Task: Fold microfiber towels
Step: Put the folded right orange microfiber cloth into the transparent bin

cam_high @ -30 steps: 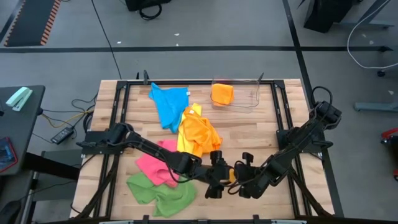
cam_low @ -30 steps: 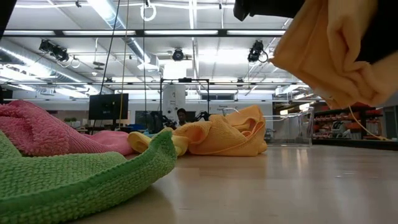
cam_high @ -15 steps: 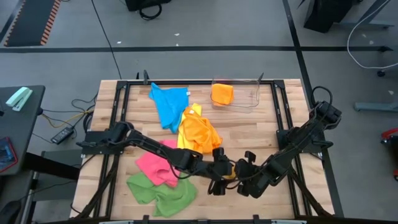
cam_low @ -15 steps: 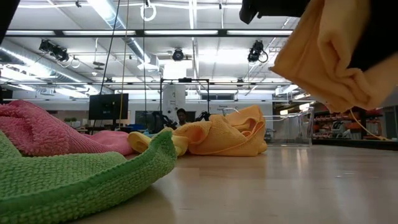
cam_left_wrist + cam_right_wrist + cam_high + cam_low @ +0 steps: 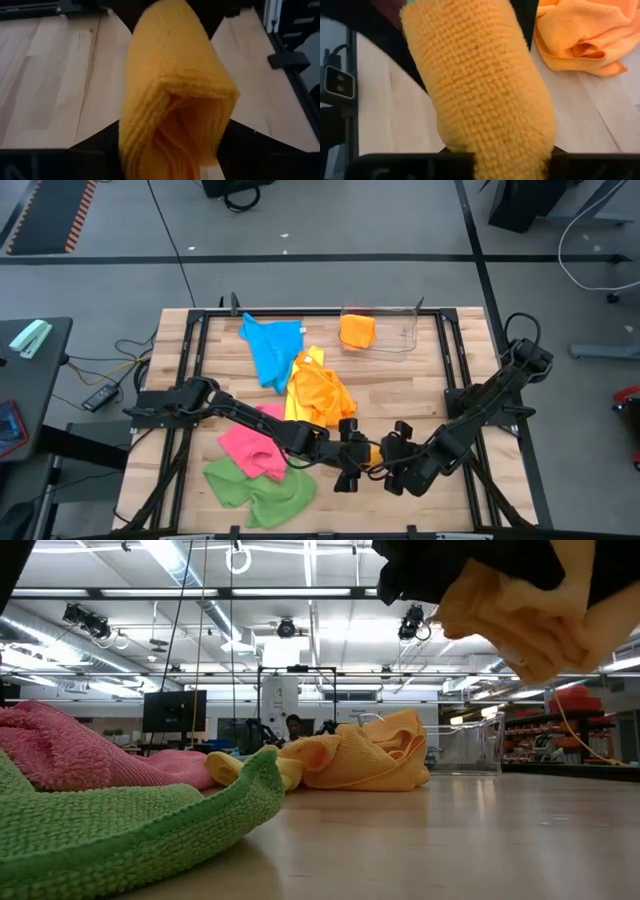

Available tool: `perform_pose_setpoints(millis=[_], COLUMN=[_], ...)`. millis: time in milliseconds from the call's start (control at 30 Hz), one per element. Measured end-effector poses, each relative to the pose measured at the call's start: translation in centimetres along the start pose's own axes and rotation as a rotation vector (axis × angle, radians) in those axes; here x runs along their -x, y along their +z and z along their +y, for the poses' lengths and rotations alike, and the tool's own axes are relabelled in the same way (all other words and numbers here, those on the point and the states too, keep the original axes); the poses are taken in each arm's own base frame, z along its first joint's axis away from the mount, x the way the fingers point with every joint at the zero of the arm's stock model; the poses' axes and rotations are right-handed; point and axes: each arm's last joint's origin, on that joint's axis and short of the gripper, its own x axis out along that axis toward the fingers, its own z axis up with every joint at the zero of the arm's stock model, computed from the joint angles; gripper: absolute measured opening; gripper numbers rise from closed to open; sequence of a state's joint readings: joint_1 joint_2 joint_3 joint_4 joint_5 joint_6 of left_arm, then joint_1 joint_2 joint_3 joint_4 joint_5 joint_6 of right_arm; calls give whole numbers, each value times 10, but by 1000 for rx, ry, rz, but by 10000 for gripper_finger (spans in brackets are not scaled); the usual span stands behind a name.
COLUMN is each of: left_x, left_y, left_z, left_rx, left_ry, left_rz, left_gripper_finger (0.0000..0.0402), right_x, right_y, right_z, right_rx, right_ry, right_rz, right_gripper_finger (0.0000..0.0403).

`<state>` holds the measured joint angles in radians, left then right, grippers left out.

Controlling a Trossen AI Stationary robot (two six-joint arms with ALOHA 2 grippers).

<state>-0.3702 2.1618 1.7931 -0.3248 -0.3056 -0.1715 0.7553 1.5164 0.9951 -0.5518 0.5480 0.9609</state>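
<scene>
Folded yellow-orange towel [image 5: 372, 455] hangs lifted between both grippers, just beside the orange heap [image 5: 318, 392] (long axis arm to arm). Right gripper [image 5: 390, 462] fingers clamp it; left gripper [image 5: 350, 465] fingers spread wide around it.

A clear plastic bin [image 5: 395, 330] sits on the wooden table [image 5: 420, 395].

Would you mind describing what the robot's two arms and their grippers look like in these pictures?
Both arms are dark, near black, built of slim jointed links. In the high view the left arm starts at the table's left edge and the right arm at its right edge, where a dark cable loops at the elbow. The left gripper and right gripper are blocky and black, with faint lettering on the fingers.
</scene>
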Motion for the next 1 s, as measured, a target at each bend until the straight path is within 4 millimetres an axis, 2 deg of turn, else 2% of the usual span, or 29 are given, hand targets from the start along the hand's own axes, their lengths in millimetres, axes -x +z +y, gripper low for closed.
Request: perform_pose_setpoints(millis=[167,300,633,833,1000], left_x=[4,4,4,2,-4], left_y=[3,3,3,4,3], left_z=[1,-1,-1,6,29], left_rx=[-32,-50,-76,-92,-94], left_ry=[-6,-50,-124,-115,-75], left_rz=[-7,-3,5,7,47], left_gripper_finger=[210,172,30,30,30], right_x=[1,3,3,3,12], right_y=[0,-3,-5,-6,-9], right_z=[1,3,5,4,-8], right_rx=[1,12,103,205,223], right_ry=[9,27,62,72,9], right_rz=[3,18,58,79,144], right_gripper_finger=[49,49,49,85,140])
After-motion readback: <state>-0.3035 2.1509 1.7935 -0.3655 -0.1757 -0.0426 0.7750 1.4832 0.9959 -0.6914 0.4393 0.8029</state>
